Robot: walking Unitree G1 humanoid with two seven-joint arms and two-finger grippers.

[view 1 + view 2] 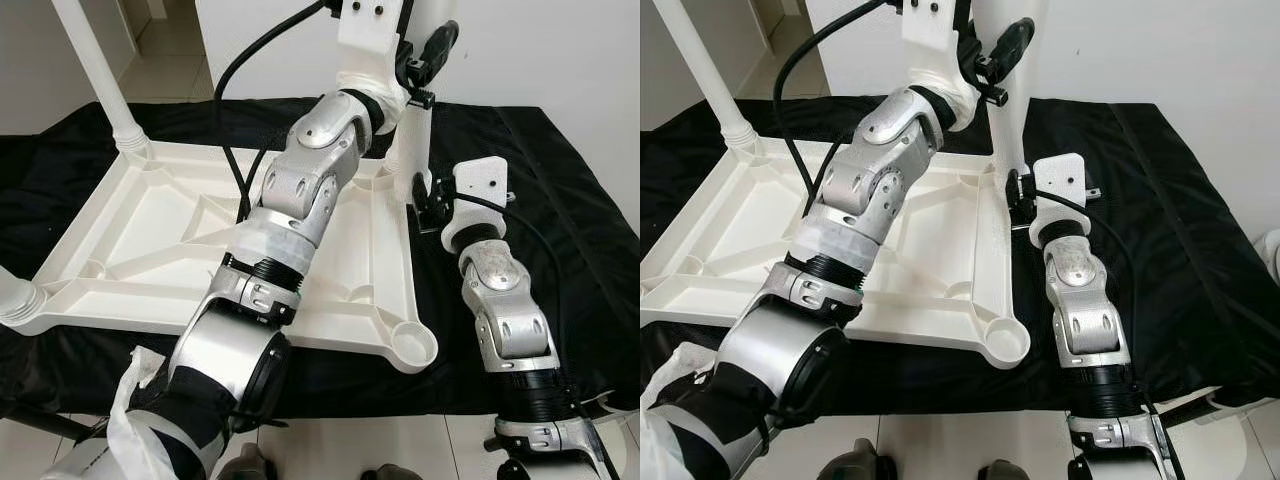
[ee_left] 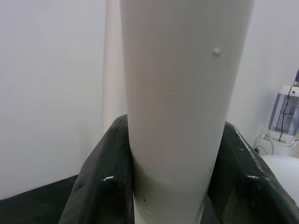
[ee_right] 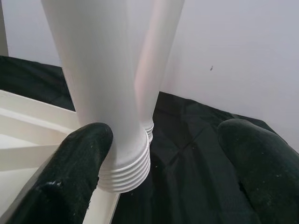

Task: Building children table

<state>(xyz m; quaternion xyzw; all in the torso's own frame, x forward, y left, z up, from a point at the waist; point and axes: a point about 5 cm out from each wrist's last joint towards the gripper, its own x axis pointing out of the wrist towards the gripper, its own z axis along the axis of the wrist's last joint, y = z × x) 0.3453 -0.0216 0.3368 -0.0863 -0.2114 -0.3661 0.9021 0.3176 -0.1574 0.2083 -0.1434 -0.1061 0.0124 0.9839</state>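
Nearest, an empty round socket [image 1: 412, 343] marks the corner of the upturned white plastic tabletop [image 1: 150, 250], ribbed underneath, lying on a black cloth [image 1: 570, 220]. Just beyond, the right gripper [image 3: 159, 154] stands wide open, one finger against the threaded foot of a smooth, tapering leg [image 1: 998, 110] held up at the tabletop's right edge. Higher, the left gripper [image 2: 170, 186] is closed around that leg's shaft. Judged best: keep the leg upright and turn it evenly so the threads seat. Farther off, another leg [image 1: 100, 75] stands fitted
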